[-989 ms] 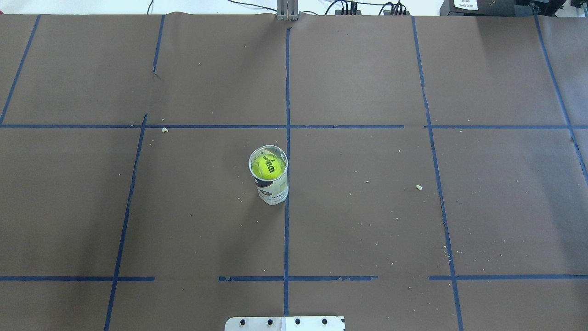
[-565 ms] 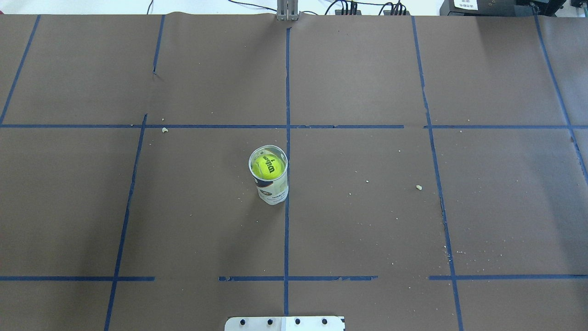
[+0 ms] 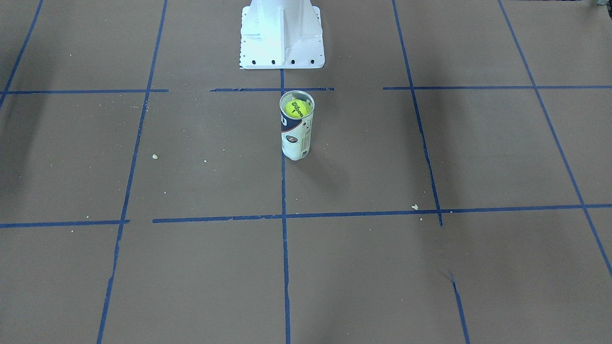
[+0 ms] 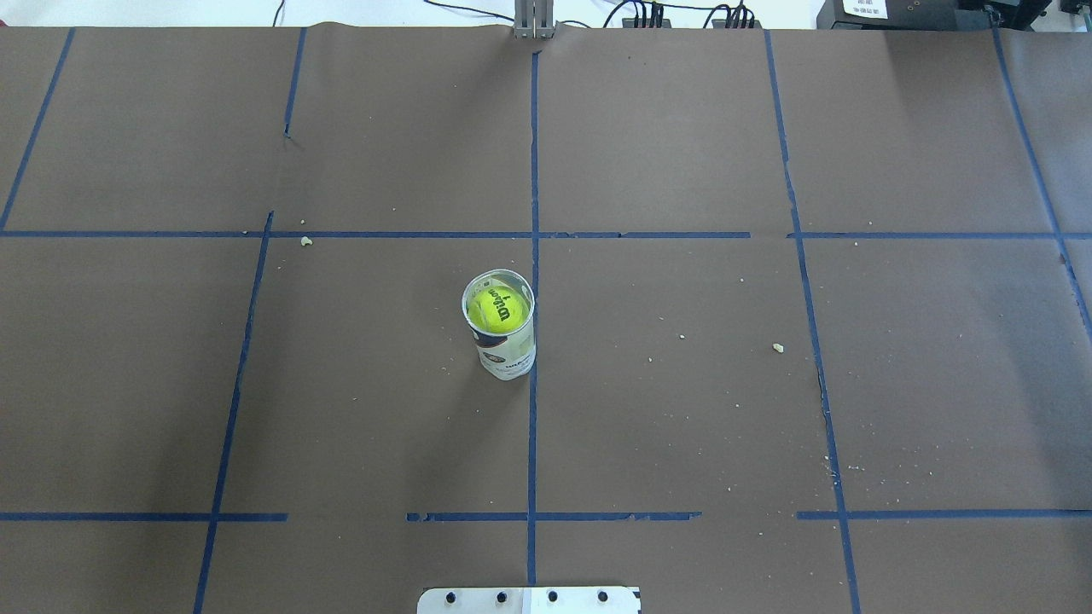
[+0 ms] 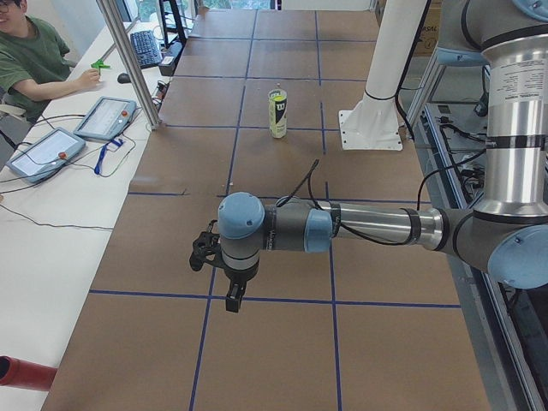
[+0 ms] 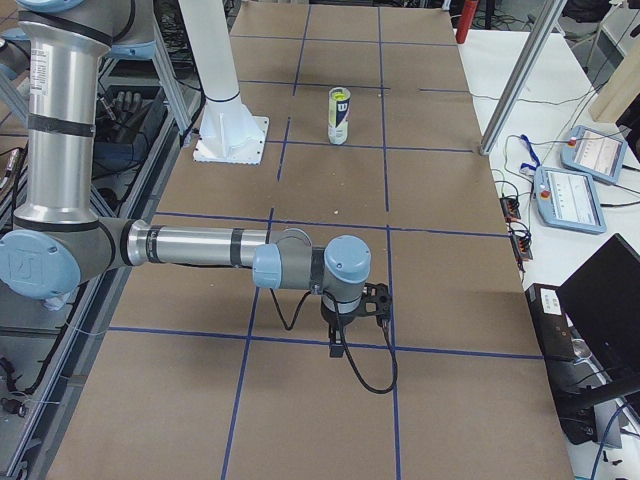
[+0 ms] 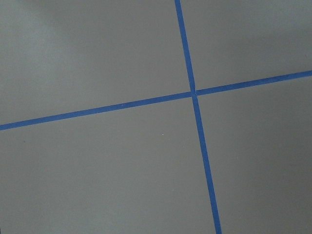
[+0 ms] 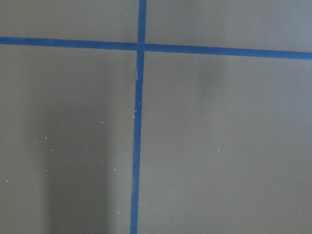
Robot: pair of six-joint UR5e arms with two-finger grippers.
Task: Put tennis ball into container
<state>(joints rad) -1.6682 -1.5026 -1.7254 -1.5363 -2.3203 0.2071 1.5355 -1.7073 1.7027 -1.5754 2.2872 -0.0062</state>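
Note:
The tennis ball (image 4: pixel 499 309) sits inside the container (image 4: pixel 509 356), just below its silver rim, with its black lettering facing up. The clear tube stands upright near the table's middle, beside the centre tape line; in the front-facing view the ball (image 3: pixel 296 108) shows through the mouth of the container (image 3: pixel 296 141). Both arms are far from it. My left gripper (image 5: pixel 232 298) hangs over the table's left end and my right gripper (image 6: pixel 338 343) over the right end, both pointing down. They show only in the side views, so I cannot tell whether they are open or shut.
Brown paper with a blue tape grid covers the table, scattered with small crumbs (image 4: pixel 777 347). The white robot base (image 3: pixel 282 43) stands behind the tube. An operator (image 5: pixel 34 60), tablets (image 5: pixel 104 117) and a metal post (image 5: pixel 128 64) line the far side.

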